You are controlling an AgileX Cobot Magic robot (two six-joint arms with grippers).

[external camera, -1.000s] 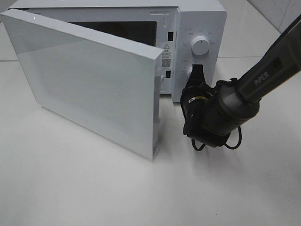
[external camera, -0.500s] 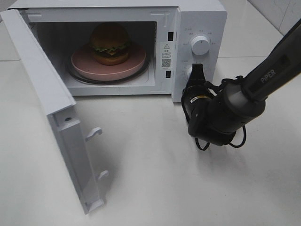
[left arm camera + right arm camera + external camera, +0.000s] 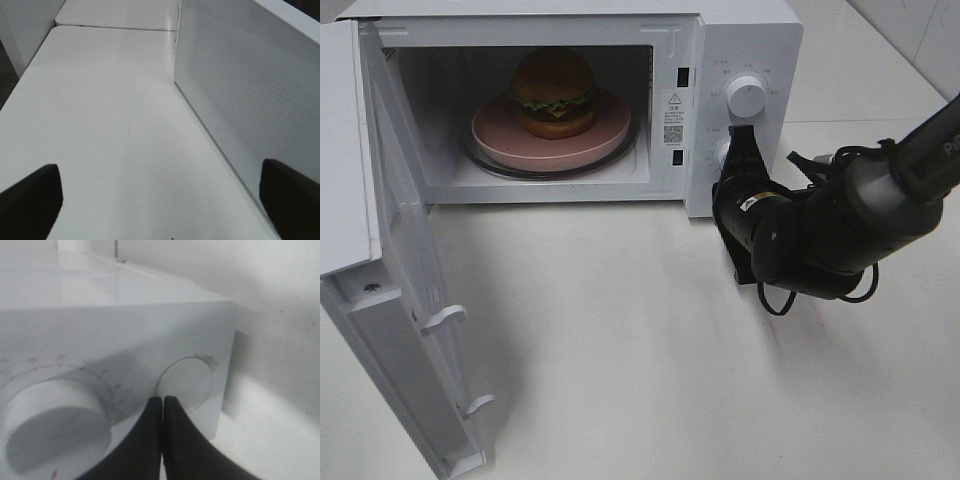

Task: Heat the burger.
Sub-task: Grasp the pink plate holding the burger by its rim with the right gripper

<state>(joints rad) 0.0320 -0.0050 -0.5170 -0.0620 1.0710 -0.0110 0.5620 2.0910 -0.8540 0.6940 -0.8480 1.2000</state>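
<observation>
The burger [image 3: 553, 92], with a golden bun and green lettuce, sits on a round pink plate [image 3: 495, 135] inside the open white microwave [image 3: 740, 30]. Its door [image 3: 390, 260] hangs wide open to the left. My right gripper [image 3: 742, 135] is shut, its tips against the round button below the knob [image 3: 746, 97]. In the right wrist view the closed fingertips [image 3: 162, 402] touch that round button [image 3: 187, 382], beside the knob [image 3: 50, 425]. My left gripper [image 3: 160, 195] is open with nothing between its fingers, and the door's outer face [image 3: 240, 90] runs along one side of it.
The microwave stands at the back of a white table [image 3: 650, 380]. The open door reaches out to the table's front left. My right arm [image 3: 840, 225] with its black cable lies low in front of the control panel.
The microwave door has swung from half shut to wide open, uncovering the burger and plate. My right arm has sunk lower, its shut tips staying at the panel button.
</observation>
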